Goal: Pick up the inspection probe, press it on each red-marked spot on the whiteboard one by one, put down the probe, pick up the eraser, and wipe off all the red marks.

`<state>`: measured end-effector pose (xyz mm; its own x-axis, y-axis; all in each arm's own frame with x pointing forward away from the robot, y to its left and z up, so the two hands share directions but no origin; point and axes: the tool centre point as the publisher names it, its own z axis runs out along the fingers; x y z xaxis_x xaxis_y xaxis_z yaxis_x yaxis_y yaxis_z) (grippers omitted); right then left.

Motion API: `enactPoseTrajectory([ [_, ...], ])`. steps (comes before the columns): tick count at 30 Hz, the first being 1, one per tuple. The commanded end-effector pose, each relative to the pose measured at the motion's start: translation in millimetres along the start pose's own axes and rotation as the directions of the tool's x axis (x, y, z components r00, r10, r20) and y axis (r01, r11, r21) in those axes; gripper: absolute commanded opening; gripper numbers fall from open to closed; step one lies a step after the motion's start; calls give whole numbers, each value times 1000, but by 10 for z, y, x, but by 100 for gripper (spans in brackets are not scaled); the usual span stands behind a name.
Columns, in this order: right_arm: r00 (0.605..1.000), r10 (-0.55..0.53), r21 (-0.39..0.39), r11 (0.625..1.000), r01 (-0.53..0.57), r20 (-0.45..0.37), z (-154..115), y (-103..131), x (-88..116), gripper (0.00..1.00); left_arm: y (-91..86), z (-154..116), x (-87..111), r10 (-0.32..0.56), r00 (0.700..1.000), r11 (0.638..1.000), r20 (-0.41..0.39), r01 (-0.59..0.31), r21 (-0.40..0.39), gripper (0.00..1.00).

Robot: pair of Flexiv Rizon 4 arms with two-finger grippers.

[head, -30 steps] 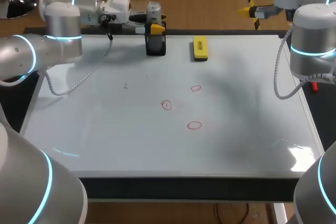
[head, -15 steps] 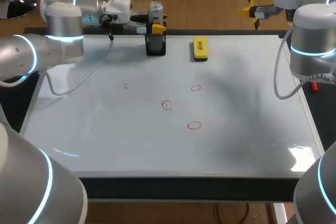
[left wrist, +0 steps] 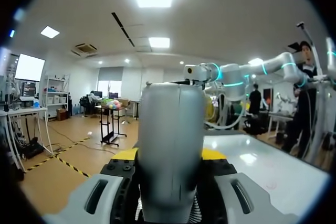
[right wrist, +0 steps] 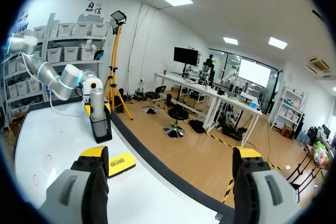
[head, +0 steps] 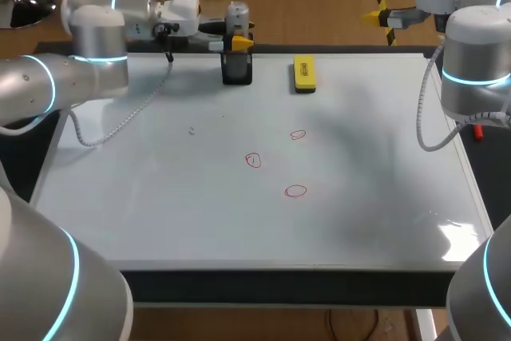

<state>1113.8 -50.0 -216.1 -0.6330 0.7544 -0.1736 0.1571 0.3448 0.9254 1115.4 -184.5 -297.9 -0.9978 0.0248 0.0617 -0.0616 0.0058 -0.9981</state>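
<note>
Whiteboard (head: 160,197) far edge: probe (head: 235,15) stands upright in its holder (head: 237,69), my left end effector (left wrist: 169,154) pinching it from both sides. I should lift vertically until it clears the holder, then carry it upright to the red marks (head: 295,191).

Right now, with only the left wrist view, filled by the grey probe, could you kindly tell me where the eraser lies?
Observer: The yellow eraser lies flat on the whiteboard, to the right of the probe in its black holder.
Operator: How many red marks are there?
Observer: Three red marks, near the board's middle.
Operator: And the right gripper?
Observer: The right gripper is open and empty, past the board's far edge.
</note>
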Motion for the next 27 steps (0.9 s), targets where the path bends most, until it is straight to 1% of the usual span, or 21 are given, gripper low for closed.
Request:
enactPoseTrajectory([
  [1,1000,0,0,1000,0,0,0,0,0,100,-53,5,36,7,1000,1000,15,-7,6,0],
  [9,1000,0,0,1000,0,0,0,0,0,100,-292,20,13,27,999,1000,26,-27,16,0],
  [13,1000,0,0,1000,0,0,0,0,0,100,-450,8,15,64,998,998,28,-65,17,0],
  [24,1000,0,0,1000,0,0,0,0,0,100,-826,-62,47,106,994,994,35,-107,6,0],
  [27,1000,0,0,1000,0,0,0,0,0,100,-918,-95,50,116,992,993,51,-117,18,0],
])
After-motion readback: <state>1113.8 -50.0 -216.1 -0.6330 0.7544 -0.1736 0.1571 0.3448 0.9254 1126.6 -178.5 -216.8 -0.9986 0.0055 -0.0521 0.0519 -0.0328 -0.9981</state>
